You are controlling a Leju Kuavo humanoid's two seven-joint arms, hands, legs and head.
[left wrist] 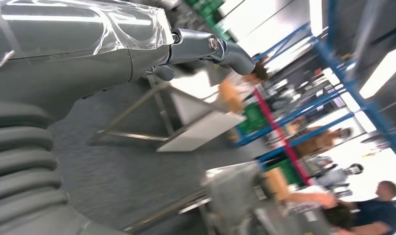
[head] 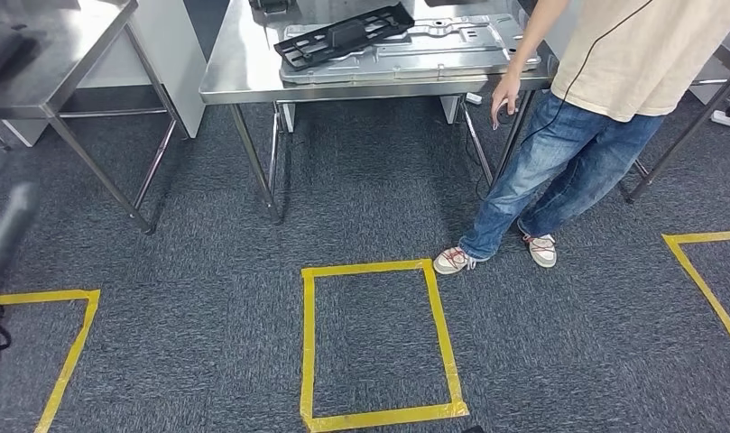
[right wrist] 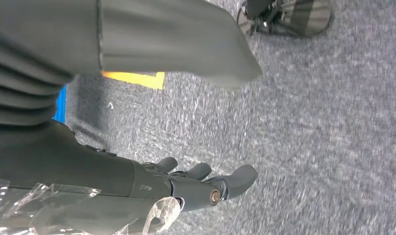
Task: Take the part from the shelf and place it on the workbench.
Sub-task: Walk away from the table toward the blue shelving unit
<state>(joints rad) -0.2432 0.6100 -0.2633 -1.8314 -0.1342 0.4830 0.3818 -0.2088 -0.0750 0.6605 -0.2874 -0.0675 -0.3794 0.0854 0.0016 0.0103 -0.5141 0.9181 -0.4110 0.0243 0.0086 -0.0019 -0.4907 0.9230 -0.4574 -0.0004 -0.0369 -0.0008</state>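
The black part (head: 345,36) is lying on a metal sheet (head: 433,45) on the counter (head: 244,77); it looks light, stiff and open-framed, best taken by its long edges. The left hand (left wrist: 205,49) is raised out to the side and the right hand (right wrist: 196,183) is hanging, both with fingers extended, holding nothing.

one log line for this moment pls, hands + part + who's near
left hand: holds nothing | right hand: holds nothing | black part: on workbench | person: at workbench

Black part (head: 345,36) on steel workbench (head: 244,81)
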